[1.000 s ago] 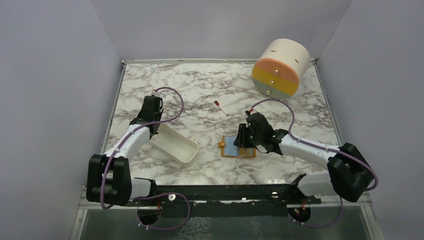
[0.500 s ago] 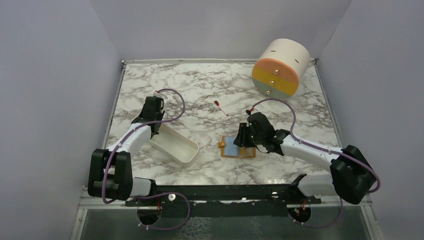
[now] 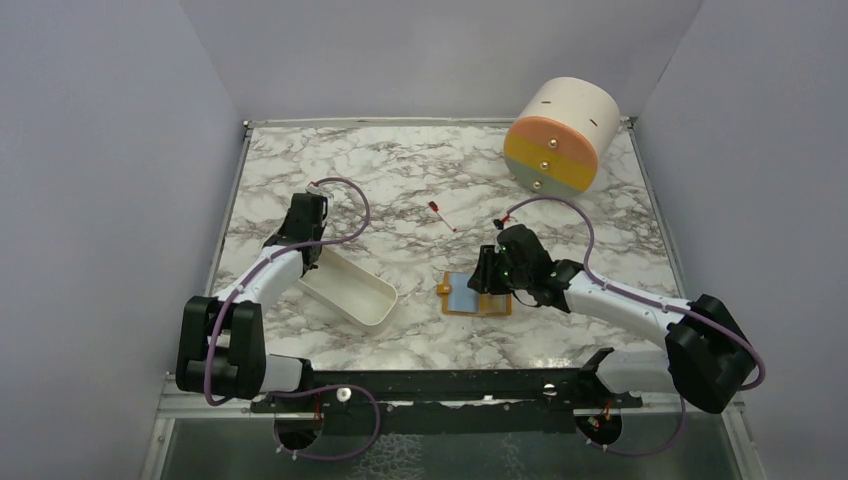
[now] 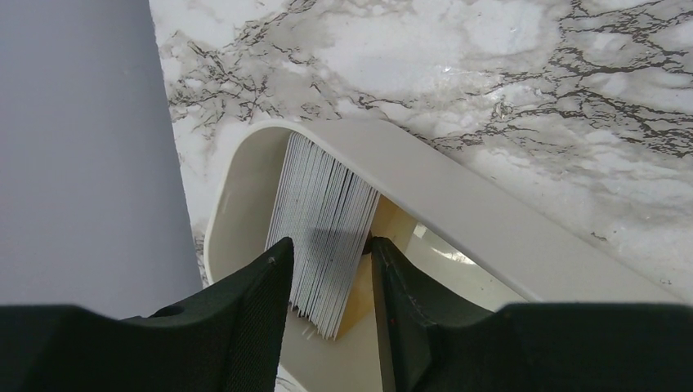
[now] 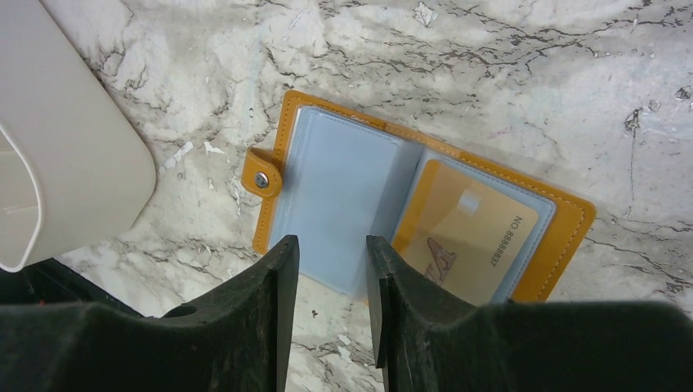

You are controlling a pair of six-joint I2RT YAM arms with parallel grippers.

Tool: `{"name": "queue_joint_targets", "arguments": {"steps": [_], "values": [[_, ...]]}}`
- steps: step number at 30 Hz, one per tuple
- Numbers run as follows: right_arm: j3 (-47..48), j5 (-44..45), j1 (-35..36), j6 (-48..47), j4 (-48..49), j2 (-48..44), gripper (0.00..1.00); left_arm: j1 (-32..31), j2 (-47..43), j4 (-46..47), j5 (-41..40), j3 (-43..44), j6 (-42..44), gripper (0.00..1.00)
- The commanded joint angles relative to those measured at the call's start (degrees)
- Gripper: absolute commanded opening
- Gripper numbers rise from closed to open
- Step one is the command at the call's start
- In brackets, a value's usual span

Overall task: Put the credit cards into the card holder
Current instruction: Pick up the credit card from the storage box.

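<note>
The credit cards point(image 4: 323, 220) stand on edge as a thick stack at one end of the white tray point(image 4: 458, 196), with a golden face on the outer card. My left gripper point(image 4: 330, 242) reaches into the tray, and both fingers touch the sides of the stack. In the top view the left gripper point(image 3: 311, 260) sits at the tray's far-left end. The card holder point(image 5: 335, 175) lies open on the marble, blue-grey inside, with one golden card point(image 5: 466, 233) in its right pocket. My right gripper point(image 5: 331, 241) hovers open over the holder's near edge and holds nothing.
The white tray point(image 3: 350, 290) lies left of the card holder point(image 3: 478, 297), and its corner shows in the right wrist view point(image 5: 65, 122). A small red-and-white stick point(image 3: 440, 216) lies mid-table. A big cream-orange drum point(image 3: 560, 135) stands at the back right. Grey walls enclose the table.
The left arm's elbow has shifted slightly while its gripper stays at the tray's end. The right arm has barely moved over the card holder.
</note>
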Motion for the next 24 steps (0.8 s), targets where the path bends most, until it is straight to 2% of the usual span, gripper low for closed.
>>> {"name": "queue_joint_targets", "arguments": {"steps": [1,17,24], "values": [[-0.5,0.2,0.4,-0.7,1.6,-1.1,0.36,0.3,-0.5,0.5,-3.1,0.9,0.6,0.41],[-0.8,0.3,0.3,-0.8,1.7,-1.0,0.36,0.3,-0.4,-0.2,-2.0,1.8,0.8,0.21],[-1.0,0.5,0.4,-1.0,1.4,-1.6,0.36,0.3,-0.3,-1.8,-0.7,2.8,0.5,0.03]]}}
